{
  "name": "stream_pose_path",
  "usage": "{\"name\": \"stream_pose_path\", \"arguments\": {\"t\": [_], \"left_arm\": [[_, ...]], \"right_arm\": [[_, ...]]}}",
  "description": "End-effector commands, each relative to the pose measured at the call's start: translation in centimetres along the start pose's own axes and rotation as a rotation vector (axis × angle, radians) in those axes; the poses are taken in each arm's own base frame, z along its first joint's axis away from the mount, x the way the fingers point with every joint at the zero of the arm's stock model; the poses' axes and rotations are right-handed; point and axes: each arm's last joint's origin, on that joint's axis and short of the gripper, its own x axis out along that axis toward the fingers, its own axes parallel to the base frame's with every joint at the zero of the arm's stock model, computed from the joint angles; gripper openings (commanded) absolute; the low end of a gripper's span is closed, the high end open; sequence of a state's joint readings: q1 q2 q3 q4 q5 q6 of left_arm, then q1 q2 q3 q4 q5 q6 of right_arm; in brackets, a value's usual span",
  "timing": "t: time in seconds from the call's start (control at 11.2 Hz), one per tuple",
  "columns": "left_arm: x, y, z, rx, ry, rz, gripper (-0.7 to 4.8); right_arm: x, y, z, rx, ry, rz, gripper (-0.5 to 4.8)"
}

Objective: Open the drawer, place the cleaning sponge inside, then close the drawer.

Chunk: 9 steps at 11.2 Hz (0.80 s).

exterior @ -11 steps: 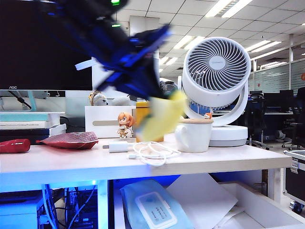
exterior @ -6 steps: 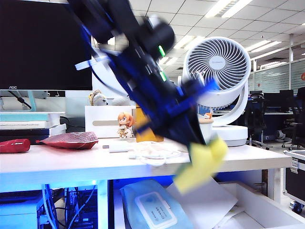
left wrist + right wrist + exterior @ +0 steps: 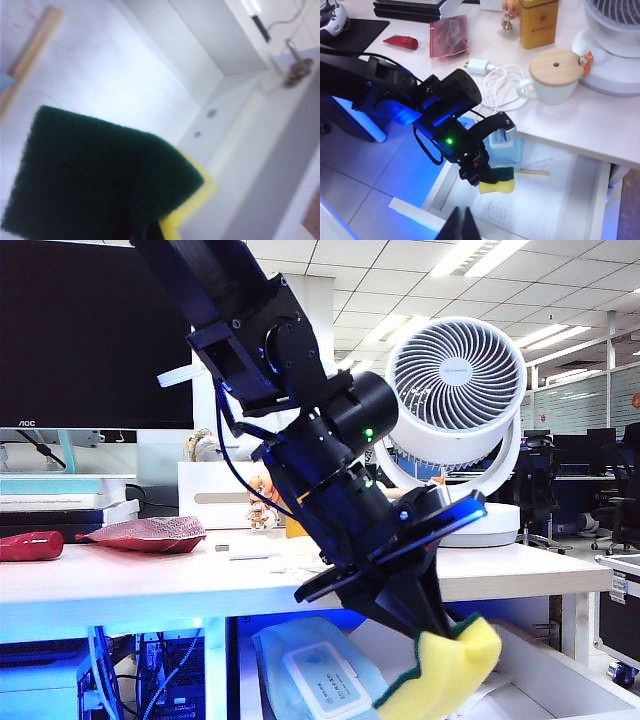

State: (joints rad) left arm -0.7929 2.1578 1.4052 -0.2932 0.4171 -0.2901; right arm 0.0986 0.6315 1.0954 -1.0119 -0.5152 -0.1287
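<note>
- Since the earlier pictures, the sponge (image 3: 440, 672) has been carried from above the desk top (image 3: 130, 585), past its front edge, down to the open drawer (image 3: 580, 200).
- It is pinched in the left gripper (image 3: 425, 645), whose jaws are pressed onto its foam; the arm slants down across the middle of the exterior view.
- In the right wrist view the sponge (image 3: 497, 182) hangs over the drawer floor, just beside a blue wipes packet (image 3: 506, 150) and a thin wooden stick (image 3: 532, 172); whether it touches the floor cannot be told.
- In the left wrist view the sponge (image 3: 100, 180) shows its dark green layer to the camera, with the yellow foam behind it and the white drawer floor (image 3: 125, 75) beyond.
- The drop point is judged to lie straight under the left gripper, so only a short descent and release seem needed.
- The right gripper (image 3: 461, 222) is held pressed shut, empty, above and in front of the drawer, well apart from the sponge.
- The left arm is clearly nearer for the placing.
</note>
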Motion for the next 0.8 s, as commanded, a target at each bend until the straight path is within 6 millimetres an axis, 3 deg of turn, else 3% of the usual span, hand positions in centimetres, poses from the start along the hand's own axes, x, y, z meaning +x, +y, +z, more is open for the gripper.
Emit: {"name": "stream_pose_path", "arguments": {"t": [0.09,0.18,0.36,0.45,0.63,0.8], "left_arm": [[-0.2,-0.8,0.5,0.002,-0.02,-0.048,3.2],[-0.4,-1.0,0.9,0.002,-0.026,-0.047,3.72],[-1.0,-1.5,1.7,0.007,-0.037,-0.051,3.57],[-1.6,-2.0,2.4,0.014,-0.049,-0.054,2.75],[-4.3,-3.7,4.1,0.07,-0.111,-0.07,0.14],[-6.7,-4.8,4.5,0.105,-0.149,-0.079,0.1]], "right_arm": [[-0.2,0.1,0.0,0.0,-0.002,0.002,-0.09],[-0.2,0.1,-0.1,0.008,0.012,0.0,-0.09],[-0.1,0.0,-0.2,0.015,0.029,-0.021,-0.09],[-0.1,0.0,-0.3,0.02,0.037,-0.023,-0.09],[-0.1,0.1,-0.5,0.028,0.052,-0.021,-0.09],[0.0,-0.1,-0.6,0.038,0.077,-0.049,-0.09]]}}
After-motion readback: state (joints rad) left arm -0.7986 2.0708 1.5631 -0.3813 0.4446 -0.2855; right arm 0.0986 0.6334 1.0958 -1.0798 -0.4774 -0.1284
